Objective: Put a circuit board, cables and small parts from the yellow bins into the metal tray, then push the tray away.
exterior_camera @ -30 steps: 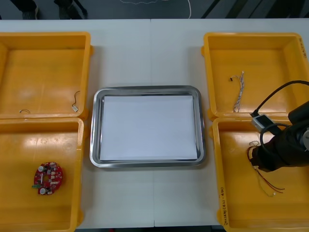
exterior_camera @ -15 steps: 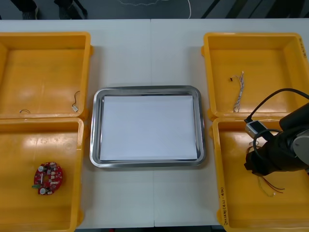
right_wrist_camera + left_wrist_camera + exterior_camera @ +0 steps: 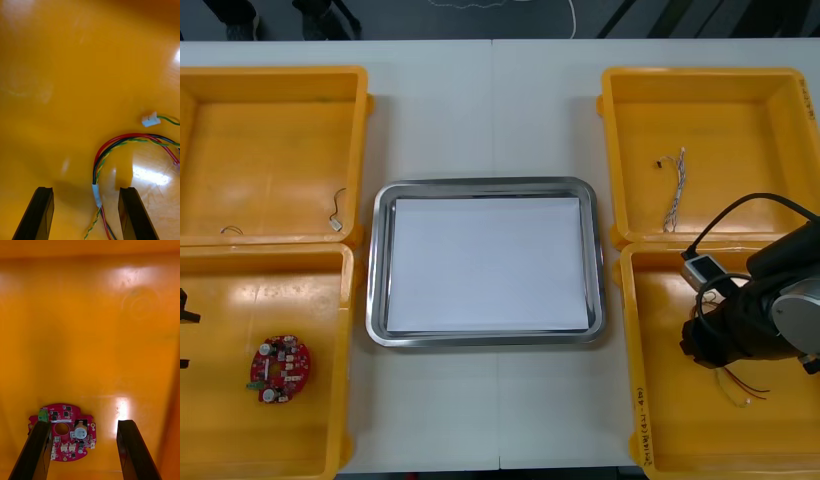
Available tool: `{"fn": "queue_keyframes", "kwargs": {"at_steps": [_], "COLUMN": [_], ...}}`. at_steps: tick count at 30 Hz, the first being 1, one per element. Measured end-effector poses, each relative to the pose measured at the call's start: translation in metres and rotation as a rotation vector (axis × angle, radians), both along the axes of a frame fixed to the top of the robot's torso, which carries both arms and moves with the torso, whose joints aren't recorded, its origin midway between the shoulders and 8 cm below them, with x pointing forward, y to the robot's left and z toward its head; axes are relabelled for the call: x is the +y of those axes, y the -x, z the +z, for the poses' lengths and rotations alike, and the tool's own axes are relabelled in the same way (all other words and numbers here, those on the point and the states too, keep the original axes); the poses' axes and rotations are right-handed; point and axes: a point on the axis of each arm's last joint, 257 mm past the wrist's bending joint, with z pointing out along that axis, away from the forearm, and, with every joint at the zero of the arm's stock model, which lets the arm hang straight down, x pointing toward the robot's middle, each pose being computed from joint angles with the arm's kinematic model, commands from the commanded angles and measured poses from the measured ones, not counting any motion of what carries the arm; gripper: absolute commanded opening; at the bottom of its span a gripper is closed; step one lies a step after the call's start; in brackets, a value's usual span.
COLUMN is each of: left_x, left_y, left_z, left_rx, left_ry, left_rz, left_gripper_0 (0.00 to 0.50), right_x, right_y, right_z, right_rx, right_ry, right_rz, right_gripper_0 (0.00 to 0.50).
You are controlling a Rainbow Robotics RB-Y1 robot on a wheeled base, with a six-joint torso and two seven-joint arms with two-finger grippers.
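Observation:
My right gripper is open, low over the floor of the near right yellow bin. A bundle of red, black and yellow-green cable curves between its fingers, closer to one of them, untouched. In the front view the right wrist covers part of that cable. My left gripper is open above the near left bin. The round red circuit board lies to the right of its fingertips. The metal tray, white inside, sits in the middle.
A twisted blue and white cable lies in the far right bin. Small wires rest in the far left bin. A white connector lies beyond the cable loop.
The right arm has shifted a little left and toward the table's front inside its bin. The left gripper's fingertips have come into the front view at the left edge.

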Motion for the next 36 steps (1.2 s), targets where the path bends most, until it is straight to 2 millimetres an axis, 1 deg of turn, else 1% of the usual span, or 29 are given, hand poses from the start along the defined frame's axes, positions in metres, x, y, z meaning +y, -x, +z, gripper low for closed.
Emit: {"fn": "queue_keyframes", "kwargs": {"at_steps": [5,10,11,13,14,15,17,21,26,31,34,36], "left_x": [-0.013,-0.021,-0.021,-0.022,-0.023,-0.023,-0.024,-0.026,-0.031,-0.032,-0.034,-0.035], "left_y": [-0.005,-0.005,-0.004,0.000,0.002,0.004,0.007,0.010,0.008,0.011,0.010,0.010], "left_z": [-0.011,-0.023,-0.025,-0.030,-0.032,-0.034,-0.038,-0.044,-0.049,-0.054,-0.056,-0.057], "left_rx": [-0.014,-0.020,-0.018,-0.011,-0.006,0.000,0.007,0.013,-0.007,-0.007,-0.012,-0.015], "left_ry": [0.005,0.003,0.003,0.004,0.004,0.005,0.005,0.007,0.014,0.021,0.022,0.020], "left_rz": [-0.030,-0.051,-0.053,-0.056,-0.056,-0.057,-0.059,-0.064,-0.064,-0.054,-0.054,-0.056], "left_gripper_0": [0.500,0.500,0.500,0.500,0.500,0.500,0.500,0.500,0.500,0.500,0.500,0.500], "right_x": [0.000,-0.001,-0.001,-0.001,-0.001,-0.002,-0.002,-0.005,-0.006,-0.012,-0.015,-0.016], "right_y": [-0.001,-0.001,-0.001,-0.001,-0.001,-0.001,-0.001,-0.001,-0.001,0.001,0.010,0.017], "right_z": [-0.005,-0.005,-0.005,-0.005,-0.005,-0.005,-0.005,-0.005,-0.005,-0.003,0.000,0.006], "right_rx": [0.001,0.001,0.001,0.001,0.001,0.001,0.001,0.003,0.005,0.010,0.050,0.082], "right_ry": [-0.003,-0.003,-0.003,-0.003,-0.003,-0.002,-0.001,-0.002,-0.002,0.010,0.018,0.021], "right_rz": [-0.003,-0.004,-0.004,-0.005,-0.005,-0.006,-0.007,-0.023,-0.028,-0.029,-0.026,-0.022], "right_gripper_0": [0.500,0.500,0.478,0.190,0.137,0.072,0.000,0.000,0.000,0.000,0.000,0.000]}}
